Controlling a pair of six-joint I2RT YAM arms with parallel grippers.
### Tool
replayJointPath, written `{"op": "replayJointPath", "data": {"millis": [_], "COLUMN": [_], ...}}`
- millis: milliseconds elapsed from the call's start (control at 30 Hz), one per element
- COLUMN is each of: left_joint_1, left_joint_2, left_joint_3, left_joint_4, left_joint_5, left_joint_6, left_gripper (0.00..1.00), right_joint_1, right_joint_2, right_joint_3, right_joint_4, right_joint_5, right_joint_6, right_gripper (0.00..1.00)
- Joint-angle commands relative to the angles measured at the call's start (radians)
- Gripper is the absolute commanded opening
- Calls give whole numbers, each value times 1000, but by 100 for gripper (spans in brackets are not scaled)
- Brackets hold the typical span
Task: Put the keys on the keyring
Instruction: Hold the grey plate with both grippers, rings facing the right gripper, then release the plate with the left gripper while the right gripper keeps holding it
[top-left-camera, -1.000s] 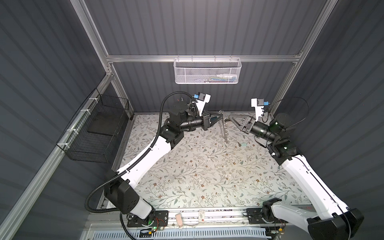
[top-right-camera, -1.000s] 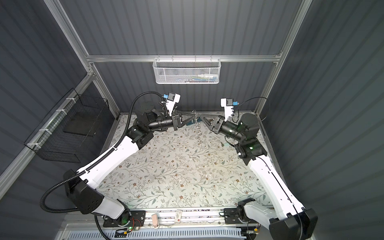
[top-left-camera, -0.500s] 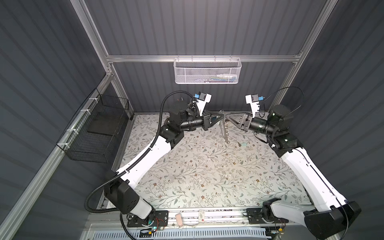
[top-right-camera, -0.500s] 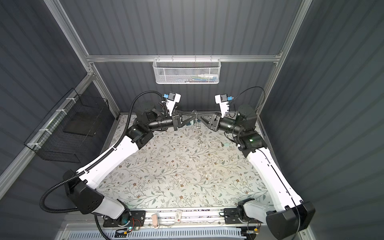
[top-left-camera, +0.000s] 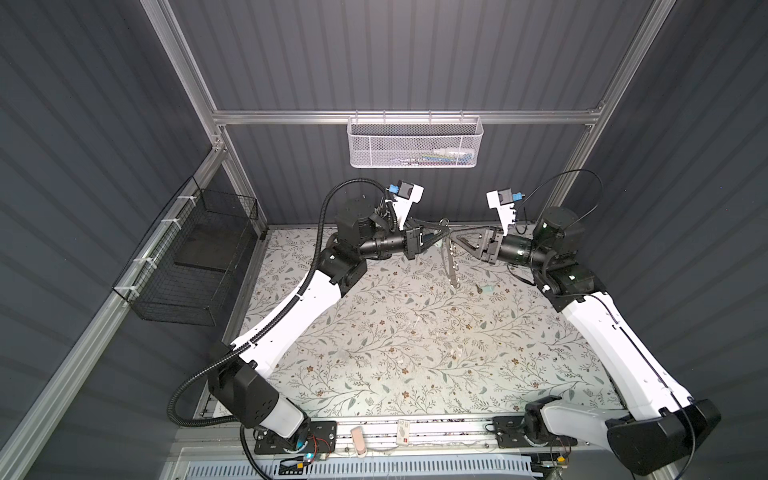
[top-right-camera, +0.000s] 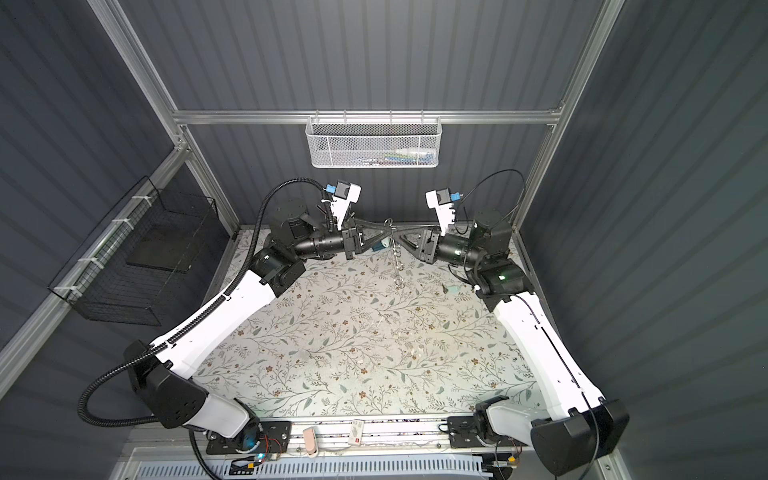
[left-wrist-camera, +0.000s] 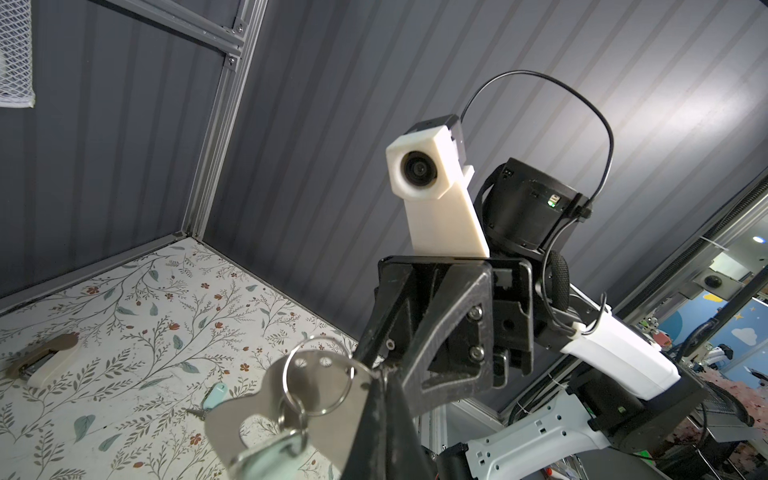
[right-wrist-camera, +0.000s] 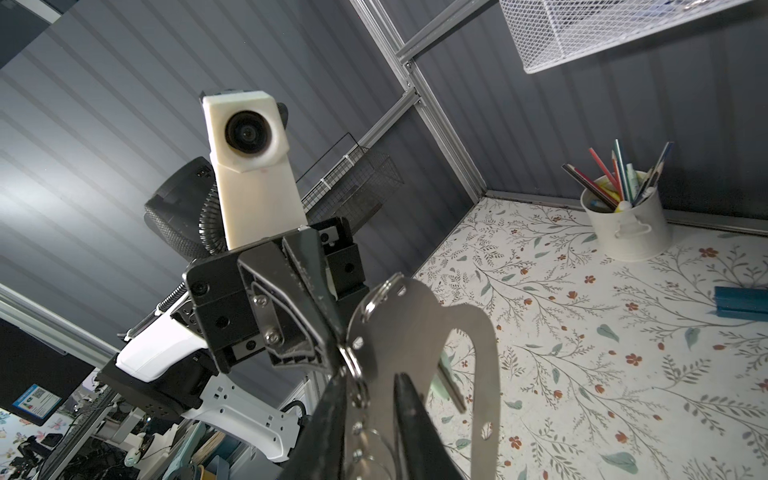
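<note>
Top views and both wrist views: keyring held up at far centre between the two grippers

Left wall: black wire basket (top-left-camera: 187, 266) hung on the frame rail.
Far wall, centre: white mesh basket (top-left-camera: 415, 143).
By the far wall, seen only in the right wrist view: white pencil cup (right-wrist-camera: 627, 224), upright, with pencils in it. A dark-teal case (right-wrist-camera: 742, 303) lies flat on the mat, apart from the cup.

The left gripper (top-left-camera: 443, 229) comes in from the left at far centre, raised above the floral mat (top-left-camera: 415, 340). Its jaws are closed together on the keyring (top-left-camera: 452, 266), and the right wrist view shows both fingers meeting on the plate's edge. The keyring hangs below the fingertips, clear of the mat. It appears nearly edge-on in both top views.

One key (left-wrist-camera: 270, 457) with a mint tag already hangs from the plate's rings. The tag is blurred in the left wrist view.

The right gripper (top-left-camera: 453, 237) comes in from the right, and its tips reach the keyring just beside the left gripper's tips. In the right wrist view its fingers (right-wrist-camera: 409, 407) stand narrowly apart, one on each side of the plate's ringed strip. One of them is in front of the plate's face. Cannot tell whether they pinch the strip or only straddle it.

Right of the keyring and well apart from it, a second key (top-left-camera: 486, 288) with a mint tag lies flat on the mat, nearer than both grippers.
</note>
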Motion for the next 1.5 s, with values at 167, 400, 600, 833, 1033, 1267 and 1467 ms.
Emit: {"op": "replayJointPath", "data": {"millis": [167,400,600,833,1033,1267,1467], "left_joint_1": [-7,-7,-7,-7,-7,-4,51], "left_joint_2": [4,7,13,18,21,14,-68], "left_joint_3": [44,47,47,47,47,43,6], "left_joint_4": [-12,-13,-9,0,5,-8,-61], "left_joint_5": [35,45,48,51,49,35,-95], "left_joint_6": [21,21,15,9,9,15,52], "left_gripper": [4,3,3,3,3,15,46], "right_joint_1": [-13,-17,-17,-17,-17,-18,-18], "right_joint_2": [11,16,21,27,35,23,-7], "right_joint_3": [29,21,18,18,19,17,15], "right_joint_4": [34,77,97,97,97,78,0], "right_joint_5": [-45,-75,-93,-116,-145,-114,-36], "right_joint_6": [8,41,57,60,60,31,-52], "right_gripper": [20,19,19,13,1,0,0]}}
